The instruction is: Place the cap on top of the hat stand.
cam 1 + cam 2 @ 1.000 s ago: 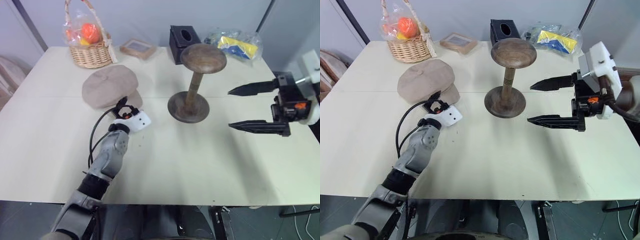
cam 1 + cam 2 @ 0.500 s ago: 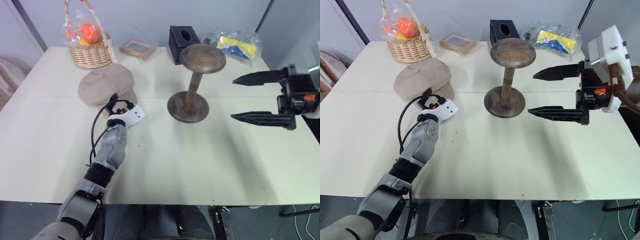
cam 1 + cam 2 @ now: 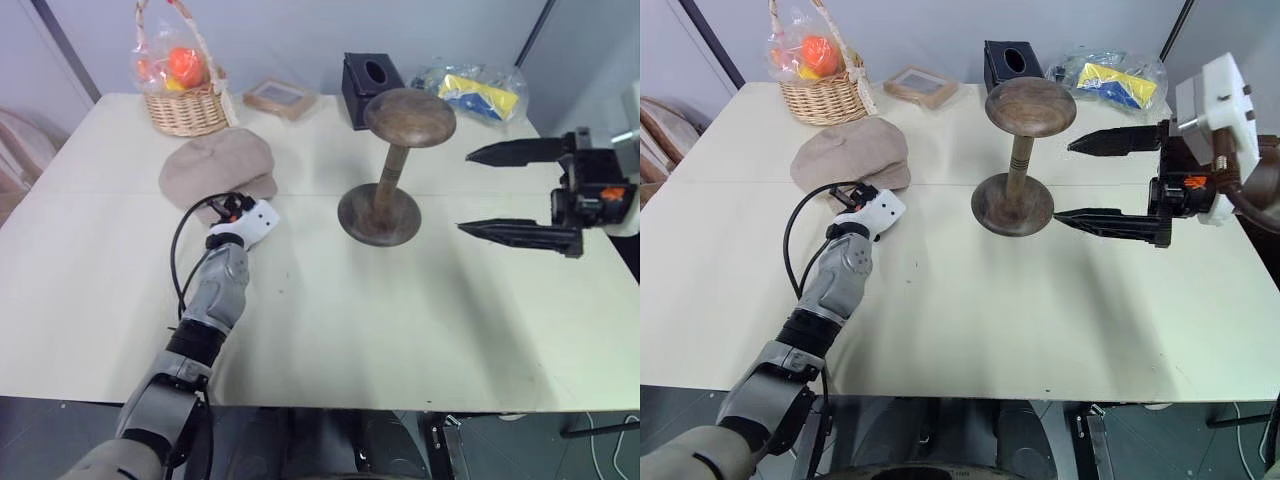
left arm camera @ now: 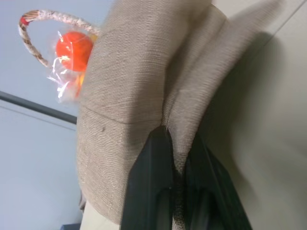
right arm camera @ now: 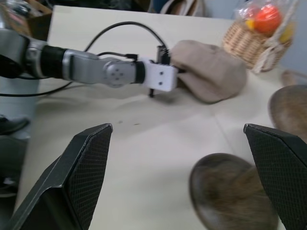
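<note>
Nearest you, your left gripper [image 4: 175, 158] is pinched shut on the brim of the cap [image 3: 218, 170]. The left wrist view settles it: both black fingers [image 4: 151, 177] squeeze a fold of tan fabric between them, a detail the head views hide behind the white wrist housing. The cap lies flat on the cream table [image 3: 330, 330], left of centre, crown up, brim edge facing back toward you and slightly right, where the gripper meets it.

Your right gripper [image 3: 500, 192] hangs above the table's right side with its two fingers spread wide, pointing left toward the hat stand [image 3: 392, 165]. Its wrist view looks between those fingers [image 5: 76, 167] across the table to the left arm at the cap, with the stand's base blurred in front.

The hat stand is upright near mid-table, post vertical, mushroom top level and bare, well apart from the cap.

Farther back, just beyond the cap, sits a wicker basket [image 3: 182, 100] of wrapped fruit. Along the far edge are a small framed picture [image 3: 279, 97], a black tissue box [image 3: 368, 85] behind the stand, and a clear bag [image 3: 470, 90] with yellow and blue contents.
</note>
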Available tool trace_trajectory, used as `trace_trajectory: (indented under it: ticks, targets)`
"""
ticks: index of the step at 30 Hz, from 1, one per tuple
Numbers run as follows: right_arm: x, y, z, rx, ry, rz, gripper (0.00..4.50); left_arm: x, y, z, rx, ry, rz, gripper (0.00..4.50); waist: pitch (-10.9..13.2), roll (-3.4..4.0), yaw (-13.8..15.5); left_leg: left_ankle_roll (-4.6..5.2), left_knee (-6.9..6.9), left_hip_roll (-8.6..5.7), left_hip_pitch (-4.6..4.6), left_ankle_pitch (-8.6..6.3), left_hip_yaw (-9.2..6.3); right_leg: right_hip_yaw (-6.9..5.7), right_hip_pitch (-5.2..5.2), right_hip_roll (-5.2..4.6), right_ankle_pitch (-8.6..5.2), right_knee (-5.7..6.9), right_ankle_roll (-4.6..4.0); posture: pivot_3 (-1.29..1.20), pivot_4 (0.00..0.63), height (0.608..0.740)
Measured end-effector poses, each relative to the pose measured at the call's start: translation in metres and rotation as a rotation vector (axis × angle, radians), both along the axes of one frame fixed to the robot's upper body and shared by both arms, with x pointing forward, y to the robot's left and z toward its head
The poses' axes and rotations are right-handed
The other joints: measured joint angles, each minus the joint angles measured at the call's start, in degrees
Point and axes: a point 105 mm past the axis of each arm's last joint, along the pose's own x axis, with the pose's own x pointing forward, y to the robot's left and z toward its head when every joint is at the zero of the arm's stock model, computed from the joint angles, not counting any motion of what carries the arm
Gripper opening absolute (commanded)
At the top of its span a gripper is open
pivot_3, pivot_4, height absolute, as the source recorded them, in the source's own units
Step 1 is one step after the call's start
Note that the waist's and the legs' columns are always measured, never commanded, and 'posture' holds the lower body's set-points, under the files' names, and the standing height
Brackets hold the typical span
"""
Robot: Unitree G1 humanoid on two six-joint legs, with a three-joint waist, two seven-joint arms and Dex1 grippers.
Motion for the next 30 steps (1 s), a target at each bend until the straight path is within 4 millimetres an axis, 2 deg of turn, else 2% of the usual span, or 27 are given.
trace_trajectory:
  ticks: [3,6,8,12,14,17,20,22,24,26,30]
  targets:
    - [0.001,-0.001,0.001,-0.004,-0.017,-0.005,4.50,0.000,-0.014,0.001,-0.033,0.001,-0.032,0.07,0.00,0.00,0.12,0.00,0.05,-0.04,-0.06,0.00,0.01,-0.08,0.00,-0.03,0.00,0.00,0.00,0.00,0.150,0.740]
    - [0.004,-0.004,0.002,0.001,-0.025,-0.019,4.50,0.007,-0.036,0.021,-0.058,-0.033,-0.097,0.07,0.02,-0.03,0.34,0.00,0.17,-0.06,-0.17,0.00,-0.09,-0.26,0.01,-0.04,0.01,-0.01,0.02,0.00,0.150,0.740]
    - [0.006,-0.007,0.002,0.000,-0.028,-0.034,4.50,0.014,-0.048,0.049,-0.070,-0.093,-0.137,0.07,0.05,-0.08,0.17,0.00,0.19,-0.06,-0.23,0.00,-0.11,-0.29,-0.02,-0.04,0.01,-0.01,0.02,0.00,0.150,0.740]
    - [0.012,-0.020,0.005,0.004,-0.040,-0.094,4.50,0.021,-0.058,0.133,-0.071,-0.302,-0.194,0.07,0.05,-0.08,-0.30,0.00,0.16,-0.05,-0.37,0.00,-0.09,-0.29,-0.20,-0.02,0.02,-0.01,0.03,0.00,0.150,0.740]
    - [0.014,-0.029,0.010,0.002,-0.055,-0.129,4.50,0.019,-0.058,0.164,-0.056,-0.388,-0.218,0.07,0.05,-0.06,-0.46,0.00,0.14,-0.03,-0.36,0.00,-0.08,-0.29,-0.21,0.00,0.02,-0.02,0.03,0.00,0.150,0.740]
    - [0.015,-0.043,0.019,0.013,-0.090,-0.185,4.50,0.011,-0.054,0.198,-0.002,-0.504,-0.278,0.07,0.05,-0.06,-0.53,0.00,0.12,-0.01,-0.36,0.00,-0.08,-0.29,-0.22,0.01,0.02,-0.02,0.03,0.00,0.150,0.740]
    - [0.015,-0.054,0.021,0.016,-0.101,-0.234,4.50,-0.009,-0.067,0.222,0.051,-0.613,-0.426,0.07,0.05,-0.05,-0.23,-0.01,0.14,-0.03,-0.38,0.00,-0.07,-0.28,-0.22,-0.03,0.02,-0.04,0.03,0.00,0.150,0.740]
    - [0.015,-0.058,0.022,0.018,-0.107,-0.248,4.50,-0.027,-0.083,0.231,0.100,-0.671,-0.553,0.07,0.05,-0.05,0.02,-0.01,0.17,-0.06,-0.42,0.00,-0.08,-0.29,-0.20,-0.05,0.02,-0.05,0.03,0.00,0.150,0.740]
    - [0.014,-0.062,0.022,0.016,-0.107,-0.268,4.50,-0.043,-0.097,0.232,0.149,-0.691,-0.676,0.07,0.04,-0.04,-0.04,-0.01,0.19,-0.07,-0.42,0.00,-0.07,-0.28,-0.20,-0.07,0.02,-0.06,0.03,0.00,0.150,0.740]
    - [0.013,-0.066,0.022,0.021,-0.106,-0.281,4.50,-0.056,-0.111,0.222,0.195,-0.684,-0.803,0.07,0.04,-0.03,-0.12,-0.01,0.19,-0.07,-0.41,0.00,-0.06,-0.28,-0.20,-0.06,0.02,-0.05,0.03,0.00,0.150,0.740]
    - [0.010,-0.070,0.029,0.034,-0.132,-0.297,4.50,-0.067,-0.138,0.203,0.261,-0.630,-0.954,0.07,0.04,-0.03,-0.14,0.01,0.21,-0.07,-0.40,0.01,-0.05,-0.28,-0.19,-0.03,0.02,-0.03,0.03,0.00,0.150,0.740]
